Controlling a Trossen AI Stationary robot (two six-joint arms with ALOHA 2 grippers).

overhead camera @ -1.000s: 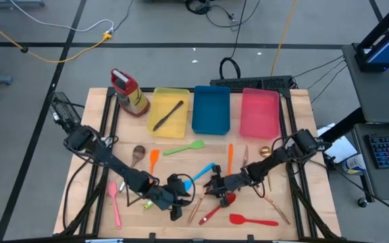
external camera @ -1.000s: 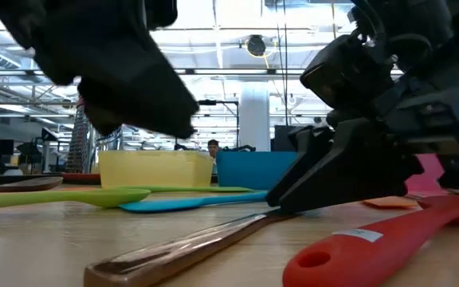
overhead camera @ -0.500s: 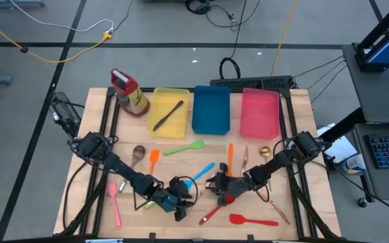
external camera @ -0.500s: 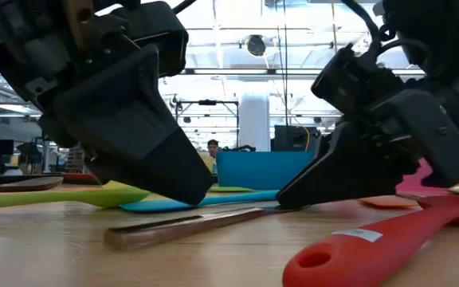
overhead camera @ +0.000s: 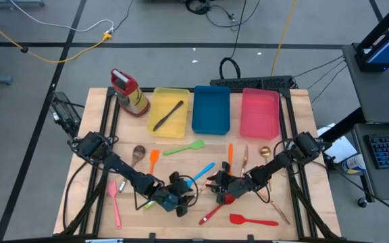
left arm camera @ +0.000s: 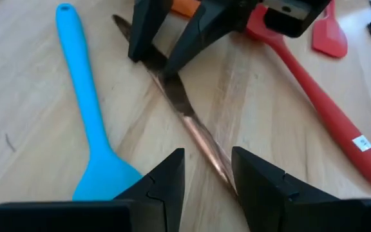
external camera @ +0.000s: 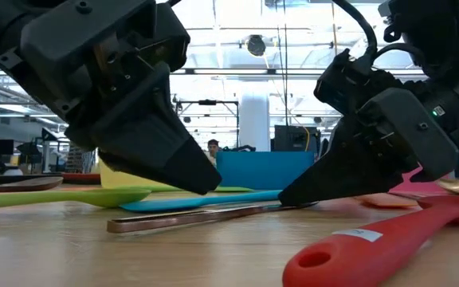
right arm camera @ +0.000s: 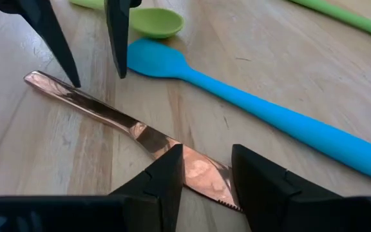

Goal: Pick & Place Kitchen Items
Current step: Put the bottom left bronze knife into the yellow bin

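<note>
Three trays stand along the counter's far edge: one yellow tray [overhead camera: 171, 110], one blue tray [overhead camera: 211, 109], one pink tray [overhead camera: 259, 113]. One bottle [overhead camera: 129, 92] stands beside them. Two arms work here. The scattered utensils include two orange, two red and one blue.

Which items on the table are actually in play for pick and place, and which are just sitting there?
In play: copper knife, straddled at opposite ends by open left gripper and open right gripper.

Lying about: sauce bottle; cables on the floor.
</note>
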